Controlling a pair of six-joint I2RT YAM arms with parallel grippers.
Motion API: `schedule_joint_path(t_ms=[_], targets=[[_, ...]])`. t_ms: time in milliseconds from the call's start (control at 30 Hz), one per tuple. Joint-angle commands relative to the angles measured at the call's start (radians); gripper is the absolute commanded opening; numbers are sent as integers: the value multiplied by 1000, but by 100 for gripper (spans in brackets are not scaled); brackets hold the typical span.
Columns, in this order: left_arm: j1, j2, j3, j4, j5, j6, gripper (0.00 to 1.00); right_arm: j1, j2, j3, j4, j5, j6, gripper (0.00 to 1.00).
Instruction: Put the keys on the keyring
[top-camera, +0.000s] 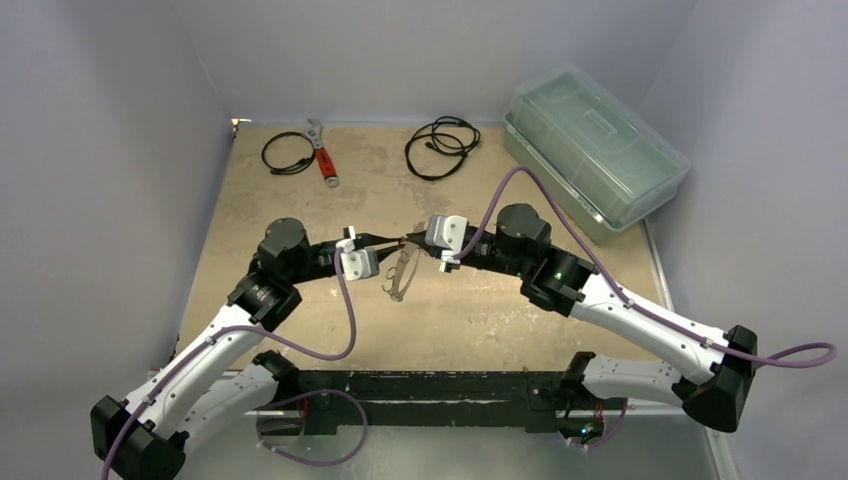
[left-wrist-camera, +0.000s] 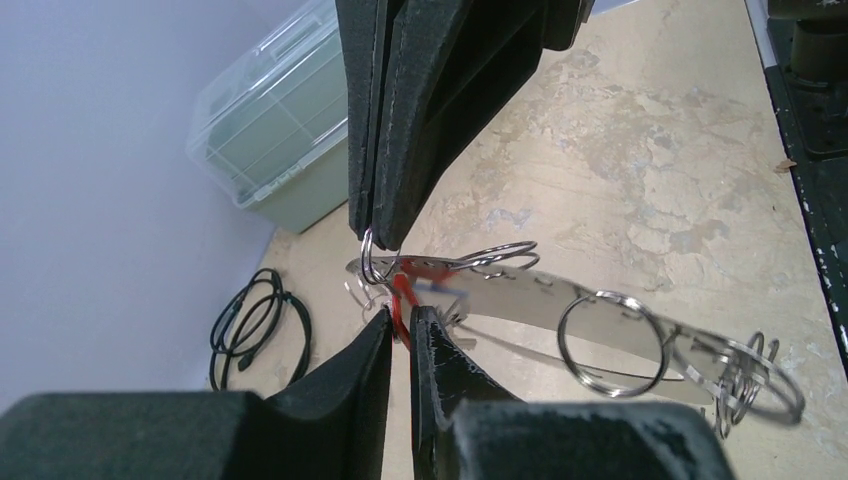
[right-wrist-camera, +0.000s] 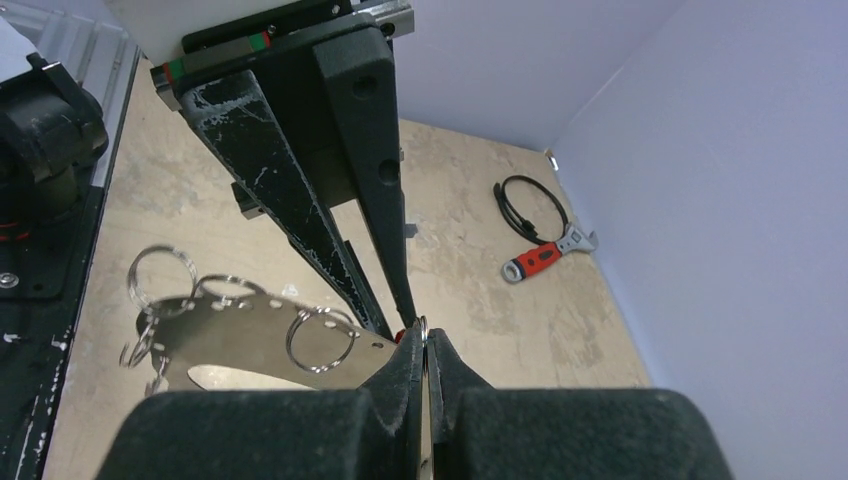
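My left gripper (top-camera: 393, 243) and right gripper (top-camera: 418, 243) meet tip to tip above the table's middle. In the left wrist view the left gripper (left-wrist-camera: 400, 315) is shut on a red-headed key (left-wrist-camera: 402, 297). The right gripper (right-wrist-camera: 424, 335) is shut on a small split ring (left-wrist-camera: 370, 258). That ring hangs at the end of the keyring (left-wrist-camera: 590, 300), a shiny flat metal strip with holes that carries several split rings (right-wrist-camera: 320, 340). The strip dangles between the arms (top-camera: 398, 275). A blurred blue bit (left-wrist-camera: 452, 291) shows beside the red key. No dark key is in view.
A red-handled wrench (top-camera: 323, 158) and two black coiled cables (top-camera: 288, 153) (top-camera: 442, 146) lie at the table's back. A clear lidded box (top-camera: 594, 150) stands at the back right. A black rail (top-camera: 420, 390) runs along the front edge.
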Motion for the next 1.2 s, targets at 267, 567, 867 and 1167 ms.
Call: schedule_joint_path(t_ms=[267,567,867,1167], targets=[[1,-2,7,28,55,12,0,-1,-14,-12,136,-40,28,0],[0,-22,-4,41,65,19,14,-1,-6,-33,187,-33,43,0],[1,-41,-11,50,62,19,25,-2,-46,-74,201,-14,49,0],[0,-42,-16,65,88,8,29,-1,-48,-75,201,-39,49,0]])
